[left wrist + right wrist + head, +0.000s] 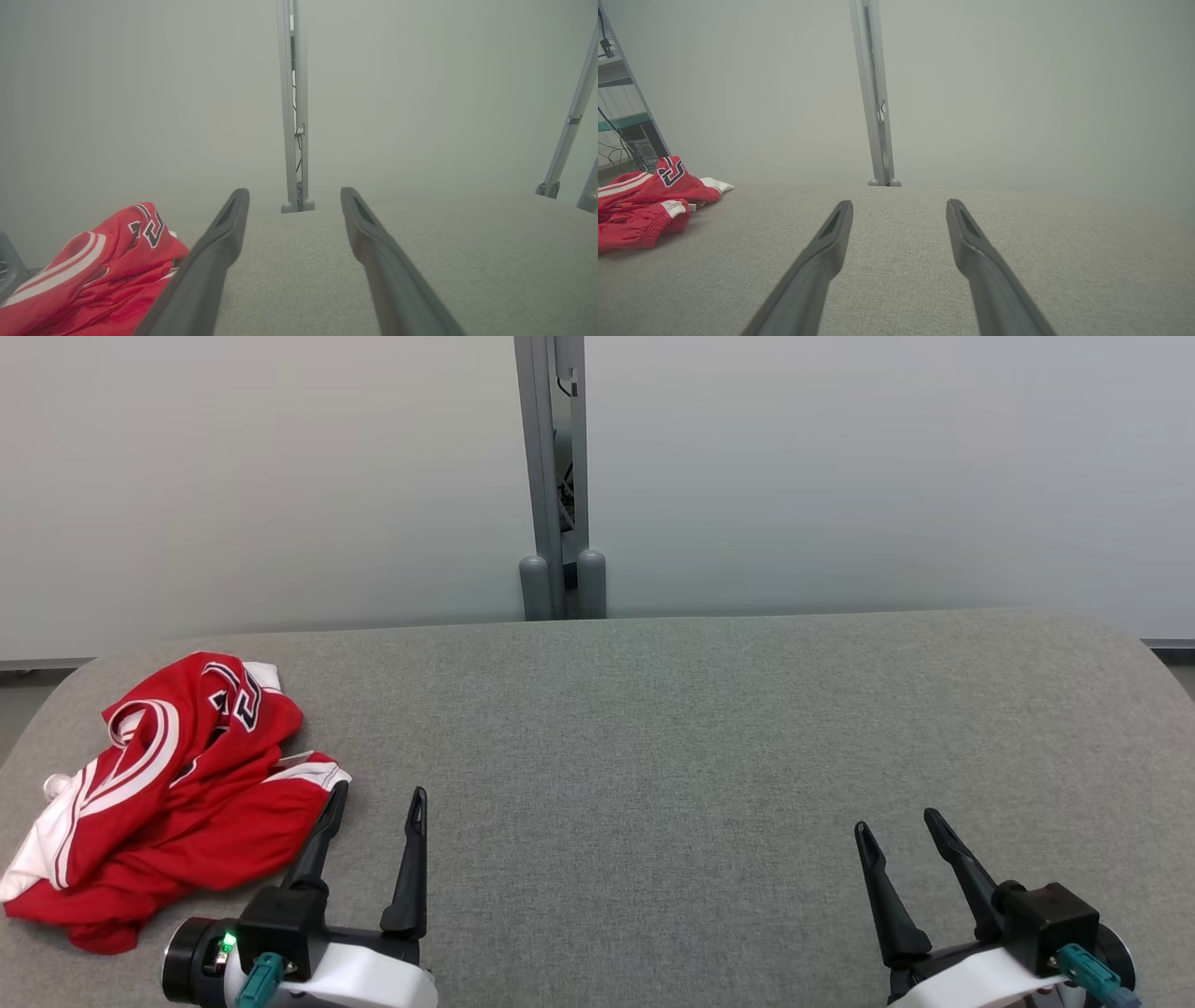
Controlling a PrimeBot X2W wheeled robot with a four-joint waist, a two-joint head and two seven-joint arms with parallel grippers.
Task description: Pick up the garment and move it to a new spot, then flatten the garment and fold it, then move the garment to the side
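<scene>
A crumpled red garment (177,803) with white trim lies on the left end of the grey table (653,756). Just beside it, over the table's near edge, the left gripper (379,793) has its fingers spread wide, holding nothing. Toward the table's right end, also at the near edge, the right gripper (897,821) stands equally wide and empty, well apart from the garment.

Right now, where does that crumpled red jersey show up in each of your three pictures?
Head view: the red jersey lies at the lower left, on the grey table.
Left wrist view: the red jersey sits in the bottom left corner.
Right wrist view: the red jersey sits at the left edge, past halfway down.
Shared landmark: the upright grey post behind the table, top centre in every view.
</scene>
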